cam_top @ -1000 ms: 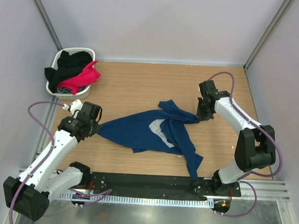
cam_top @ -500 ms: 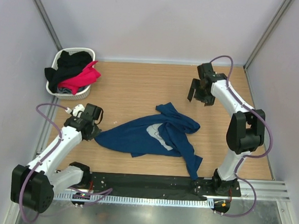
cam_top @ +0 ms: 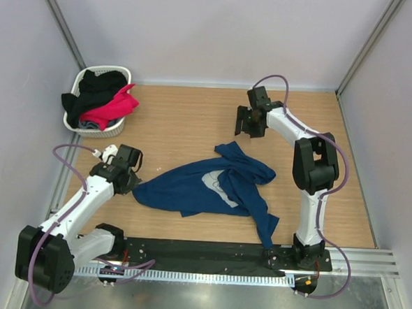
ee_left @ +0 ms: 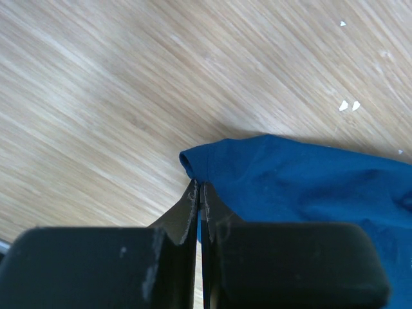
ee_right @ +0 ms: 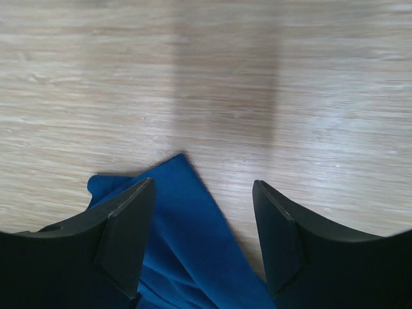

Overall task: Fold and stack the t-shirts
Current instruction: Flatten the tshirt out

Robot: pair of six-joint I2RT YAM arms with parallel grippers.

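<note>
A navy blue t-shirt [cam_top: 190,188] lies crumpled in the middle of the table, its pale chest print [cam_top: 215,177] partly folded under. My left gripper [cam_top: 129,183] is shut on the shirt's left edge; in the left wrist view a sliver of blue cloth [ee_left: 283,187] shows between the closed fingertips [ee_left: 193,199]. My right gripper [cam_top: 247,127] hangs open over bare wood just beyond the shirt's far corner, holding nothing. The right wrist view shows that corner [ee_right: 187,238] below the spread right gripper [ee_right: 203,193]. A pink t-shirt [cam_top: 114,107] and a black one [cam_top: 98,85] sit in the basket.
The small white woven basket [cam_top: 119,126] stands at the back left corner by the left wall. A black strip [cam_top: 200,251] runs along the table's near edge between the arm bases. Grey walls close off the left, back and right sides.
My right gripper let go of the shirt's right corner, opened, and swung toward the back and left. The released corner dropped back onto the heap. The left gripper kept its hold.
</note>
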